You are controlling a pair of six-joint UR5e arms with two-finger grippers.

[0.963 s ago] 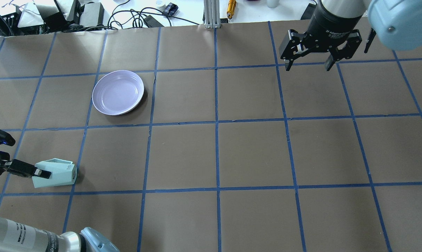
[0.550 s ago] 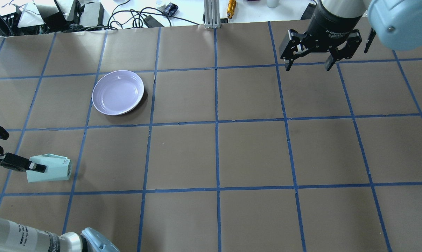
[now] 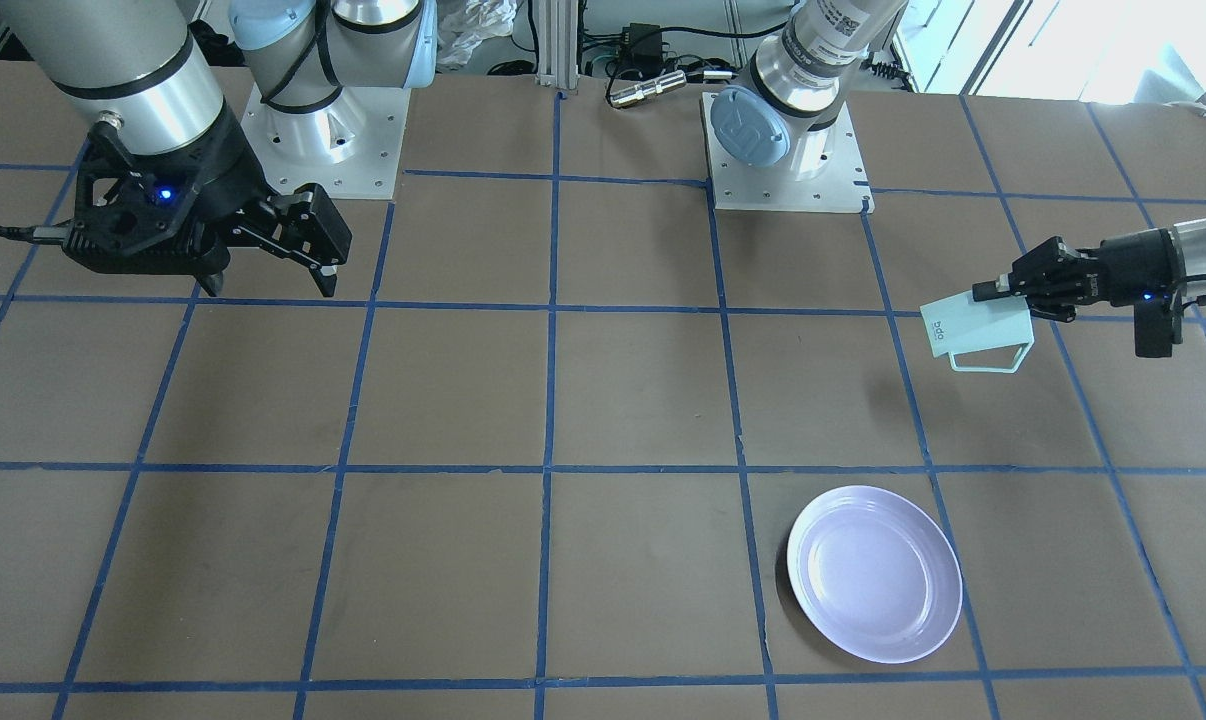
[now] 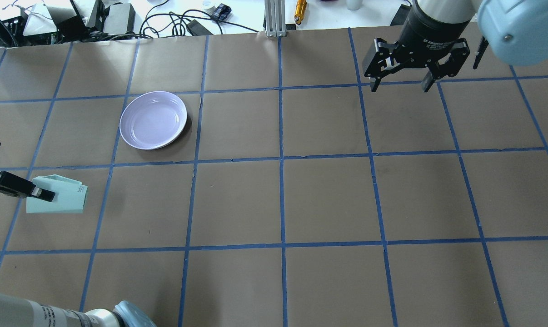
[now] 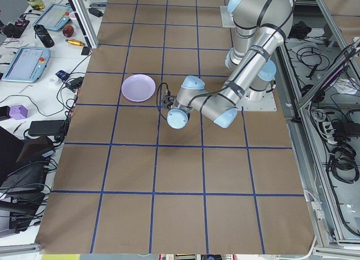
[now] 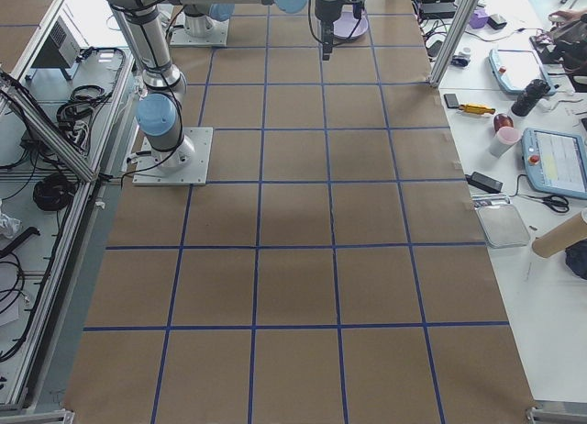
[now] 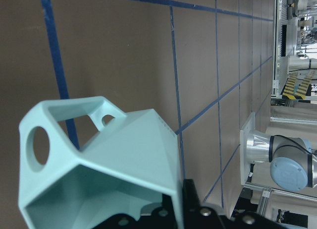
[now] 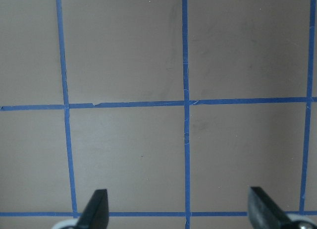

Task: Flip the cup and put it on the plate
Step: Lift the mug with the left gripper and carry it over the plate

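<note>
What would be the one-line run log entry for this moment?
left end effector: shut on cup, cup held sideways | right end effector: open, holding nothing | plate: empty

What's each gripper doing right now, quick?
Left gripper: shut on the cup, which is held on its side.
Right gripper: open, holding nothing.

Pale mint faceted cup (image 4: 61, 200) on its side at the overhead frame's left edge, lettered base facing right, rim clamped in the left pincer (image 4: 45, 195), glossy lavender plate (image 4: 153, 120) flat on the tabletop (image 4: 328, 190), upper left, well apart
</note>
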